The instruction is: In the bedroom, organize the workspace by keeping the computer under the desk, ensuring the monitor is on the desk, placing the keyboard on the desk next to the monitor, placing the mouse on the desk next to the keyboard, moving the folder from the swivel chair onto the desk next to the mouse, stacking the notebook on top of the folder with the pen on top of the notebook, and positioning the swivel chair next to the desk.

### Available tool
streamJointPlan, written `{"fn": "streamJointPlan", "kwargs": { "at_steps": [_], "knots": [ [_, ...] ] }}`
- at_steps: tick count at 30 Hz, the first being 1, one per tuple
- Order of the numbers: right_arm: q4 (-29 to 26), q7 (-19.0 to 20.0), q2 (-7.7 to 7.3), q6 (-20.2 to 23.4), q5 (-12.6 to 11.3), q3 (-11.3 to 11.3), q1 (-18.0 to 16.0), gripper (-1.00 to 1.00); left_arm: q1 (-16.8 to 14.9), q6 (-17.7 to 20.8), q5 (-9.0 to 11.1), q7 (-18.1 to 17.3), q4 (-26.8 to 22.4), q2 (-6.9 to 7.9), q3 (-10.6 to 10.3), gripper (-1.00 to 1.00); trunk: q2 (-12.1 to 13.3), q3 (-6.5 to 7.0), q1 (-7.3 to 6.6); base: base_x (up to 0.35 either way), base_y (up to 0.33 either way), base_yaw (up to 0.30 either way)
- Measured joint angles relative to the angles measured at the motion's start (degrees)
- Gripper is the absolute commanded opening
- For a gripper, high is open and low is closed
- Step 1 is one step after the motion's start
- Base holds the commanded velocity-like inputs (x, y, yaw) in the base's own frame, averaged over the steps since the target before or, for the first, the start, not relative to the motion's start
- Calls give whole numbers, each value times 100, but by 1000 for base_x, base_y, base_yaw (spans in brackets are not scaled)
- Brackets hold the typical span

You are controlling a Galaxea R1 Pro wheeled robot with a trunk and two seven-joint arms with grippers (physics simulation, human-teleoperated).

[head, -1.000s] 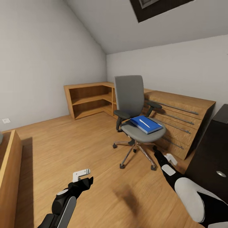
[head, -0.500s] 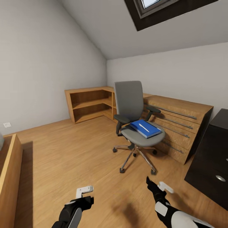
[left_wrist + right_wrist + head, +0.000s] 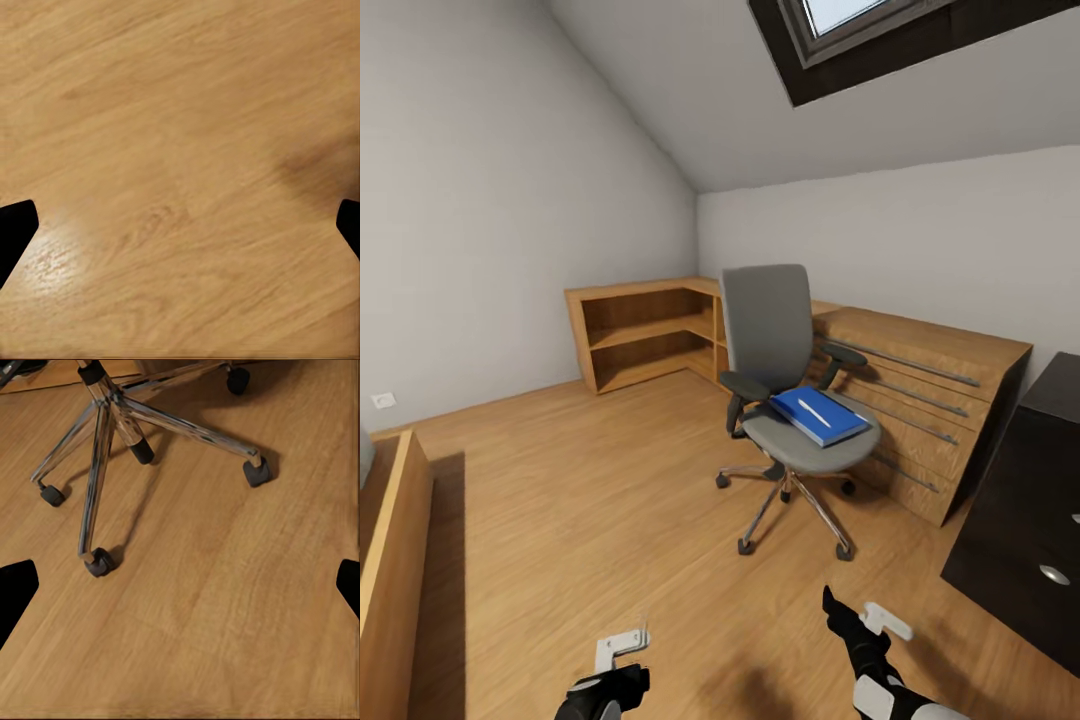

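Observation:
The grey swivel chair stands mid-room on its chrome base. On its seat lies the blue folder with the white pen on top. At the right edge is the desk, its dark drawer unit showing a silver knob. My left gripper hangs open over bare floor, well short of the chair. My right gripper is open too, low over the floor in front of the chair's casters. The computer, monitor, keyboard, mouse and notebook are out of view.
A light wood drawer chest stands right behind the chair, and a low corner shelf unit sits against the far wall. A wooden furniture edge runs along the left. Wood floor lies open between me and the chair.
The head view has tilted upward, so the room sits lower in the picture. Both arms have dropped back toward me; the right gripper has drawn away from the chair's base.

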Motion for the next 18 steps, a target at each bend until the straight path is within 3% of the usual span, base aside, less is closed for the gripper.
{"fn": "streamJointPlan", "kwargs": {
  "at_steps": [2, 3, 5, 10, 11, 13, 15, 16, 18],
  "knots": [
    [1, 3, 9, -6, 5, -1, 85, 100, 0, -216, -3, -3, 267, -8, -33, 100, 80, 36, -44, 0, 0, 0],
    [2, 10, 15, -31, 6, -2, 161, 100, 1, -614, -9, 2, 496, -10, -302, 100, 120, 54, -66, 0, 0, 0],
    [2, 12, 12, -64, 8, 1, 183, 100, 0, -771, -10, 8, 568, -7, -447, 100, 200, 90, -110, 0, 0, 0],
    [2, 8, -1, -230, 7, 0, 221, 100, 0, -1006, -14, 20, 931, -3, -663, 100, 401, 180, -220, 0, 0, 0],
    [3, -5, -5, -310, 0, -9, 334, 100, 3, -1198, -1, 1, 1397, -9, -725, 100, 441, 196, -241, 0, 0, 0],
    [2, -9, -2, -321, 7, 1, 361, 100, 0, -1419, -11, -2, 1666, -21, -751, 100, 521, 233, -286, 0, 0, 0],
    [2, -19, 3, -328, 7, 1, 384, 100, 1, -1938, -8, -5, 2142, -41, -841, 100, 602, 269, -330, 0, 0, -66],
    [1, -28, 0, -339, 2, 0, 403, 100, 4, -2949, -39, 0, 2903, -63, -1117, 100, 641, 286, -352, 0, 0, -180],
    [-4, -28, -22, -344, 5, 1, 406, 100, 1, -3152, -39, 3, 3154, -59, -1173, 100, 722, 323, -395, 0, 0, -217]
  ]
}}
